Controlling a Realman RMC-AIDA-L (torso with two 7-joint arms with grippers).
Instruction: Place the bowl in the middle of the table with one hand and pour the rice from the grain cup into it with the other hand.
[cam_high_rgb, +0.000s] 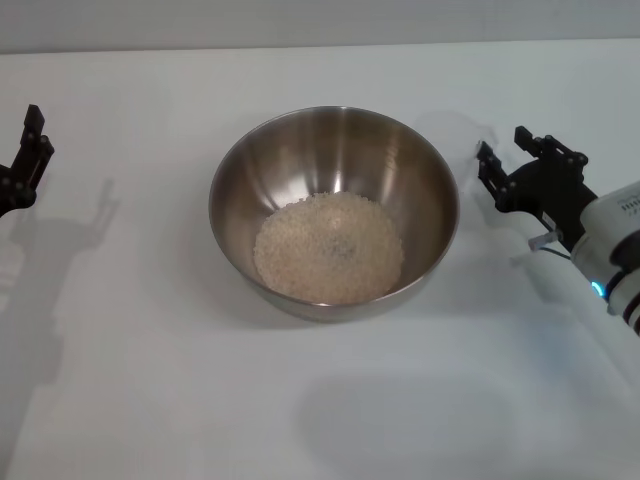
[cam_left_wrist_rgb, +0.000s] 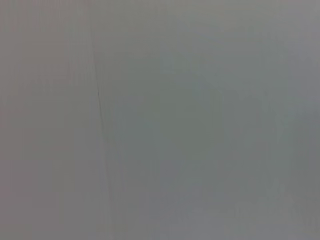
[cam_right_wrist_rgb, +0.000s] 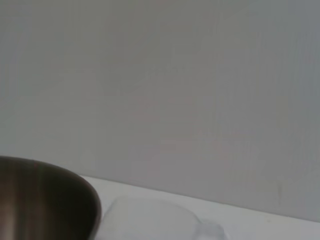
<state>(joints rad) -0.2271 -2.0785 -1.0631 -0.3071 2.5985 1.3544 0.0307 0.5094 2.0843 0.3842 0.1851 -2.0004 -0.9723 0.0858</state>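
Observation:
The steel bowl (cam_high_rgb: 334, 150) stands in the middle of the white table (cam_high_rgb: 150, 380), with the rice (cam_high_rgb: 328, 247) heaped in its bottom. Just right of the bowl's far rim a faint clear shape, the grain cup (cam_high_rgb: 455, 135), stands on the table. My right gripper (cam_high_rgb: 502, 148) is open right beside the cup, with nothing in its fingers. The right wrist view shows the bowl's inner wall (cam_right_wrist_rgb: 45, 200) and the cup's see-through rim (cam_right_wrist_rgb: 150, 217) next to it. At the table's far left edge, my left gripper (cam_high_rgb: 40, 130) is open and empty, well away from the bowl.
A grey wall fills the left wrist view and most of the right wrist view. The table's far edge (cam_high_rgb: 320, 48) runs behind the bowl. Shadows of the arms fall on the white surface at the left and at the front.

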